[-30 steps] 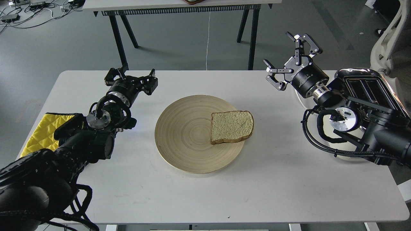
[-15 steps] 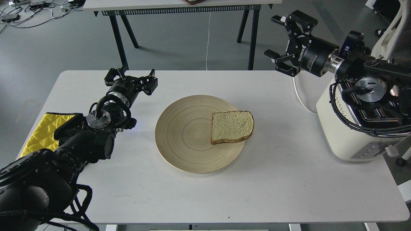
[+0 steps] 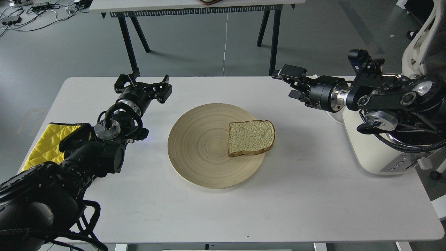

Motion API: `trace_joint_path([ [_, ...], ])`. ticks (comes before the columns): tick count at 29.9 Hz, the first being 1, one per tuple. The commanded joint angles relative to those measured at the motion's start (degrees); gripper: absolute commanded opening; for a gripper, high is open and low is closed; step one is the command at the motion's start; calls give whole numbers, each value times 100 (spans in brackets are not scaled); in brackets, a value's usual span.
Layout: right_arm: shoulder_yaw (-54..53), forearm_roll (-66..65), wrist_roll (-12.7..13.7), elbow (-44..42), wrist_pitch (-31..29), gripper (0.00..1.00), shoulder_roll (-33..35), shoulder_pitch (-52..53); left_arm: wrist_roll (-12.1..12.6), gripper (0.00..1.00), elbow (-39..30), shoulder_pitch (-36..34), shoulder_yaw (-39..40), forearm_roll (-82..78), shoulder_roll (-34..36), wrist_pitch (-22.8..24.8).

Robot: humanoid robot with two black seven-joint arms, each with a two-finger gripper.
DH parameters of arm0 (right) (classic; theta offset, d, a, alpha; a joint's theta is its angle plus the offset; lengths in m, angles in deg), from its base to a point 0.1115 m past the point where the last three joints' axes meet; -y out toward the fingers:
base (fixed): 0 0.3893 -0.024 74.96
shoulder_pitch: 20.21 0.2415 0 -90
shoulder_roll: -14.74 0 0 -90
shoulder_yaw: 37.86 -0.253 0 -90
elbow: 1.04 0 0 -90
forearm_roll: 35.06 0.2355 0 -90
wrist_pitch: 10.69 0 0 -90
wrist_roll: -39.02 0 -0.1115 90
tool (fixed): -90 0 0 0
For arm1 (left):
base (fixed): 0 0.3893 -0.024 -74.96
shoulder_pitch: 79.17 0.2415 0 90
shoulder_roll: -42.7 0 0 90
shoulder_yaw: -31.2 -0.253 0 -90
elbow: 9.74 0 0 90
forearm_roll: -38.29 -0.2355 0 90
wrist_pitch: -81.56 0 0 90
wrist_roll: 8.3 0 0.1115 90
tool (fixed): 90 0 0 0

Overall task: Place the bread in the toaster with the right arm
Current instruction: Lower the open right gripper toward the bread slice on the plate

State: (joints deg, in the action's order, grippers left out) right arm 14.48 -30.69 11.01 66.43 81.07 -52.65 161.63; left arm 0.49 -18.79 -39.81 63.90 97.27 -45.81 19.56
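The bread [image 3: 251, 137] lies flat on the right side of a round wooden plate [image 3: 195, 146] in the middle of the white table. The cream-white toaster [image 3: 369, 155] stands at the table's right edge; its top is hidden behind my right arm. My right gripper [image 3: 291, 83] points left, above the table, up and to the right of the bread and apart from it. Its fingers are spread and empty. My left gripper [image 3: 143, 85] is open and empty, left of the plate near the table's far side.
A yellow quilted cloth [image 3: 41, 143] lies at the table's left edge under my left arm. A second table [image 3: 195, 7] stands behind, with black legs. A white chair [image 3: 420, 45] is at the far right. A white cord [image 3: 325, 113] runs left of the toaster.
My right arm swung up over the toaster, then came down. Its gripper turned from pointing up to pointing left, toward the plate. The bread and left arm have not moved.
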Motion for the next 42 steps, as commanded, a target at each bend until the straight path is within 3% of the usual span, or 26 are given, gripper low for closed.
trace_joint_path([
  [1, -267, 63, 0, -41, 166, 99, -37, -341, 0, 100, 0, 1, 0, 8, 0, 0],
  [18, -945, 275, 0, -445, 482, 99, -433, -1687, 0, 100, 0, 1, 0, 8, 0, 0],
  [25, -1234, 284, 0, -551, 957, 99, -714, -2012, 0, 100, 0, 1, 0, -1, 0, 0],
  [42, -1341, 196, 0, -384, 940, 99, -565, -2012, 0, 100, 0, 1, 0, -1, 0, 0],
])
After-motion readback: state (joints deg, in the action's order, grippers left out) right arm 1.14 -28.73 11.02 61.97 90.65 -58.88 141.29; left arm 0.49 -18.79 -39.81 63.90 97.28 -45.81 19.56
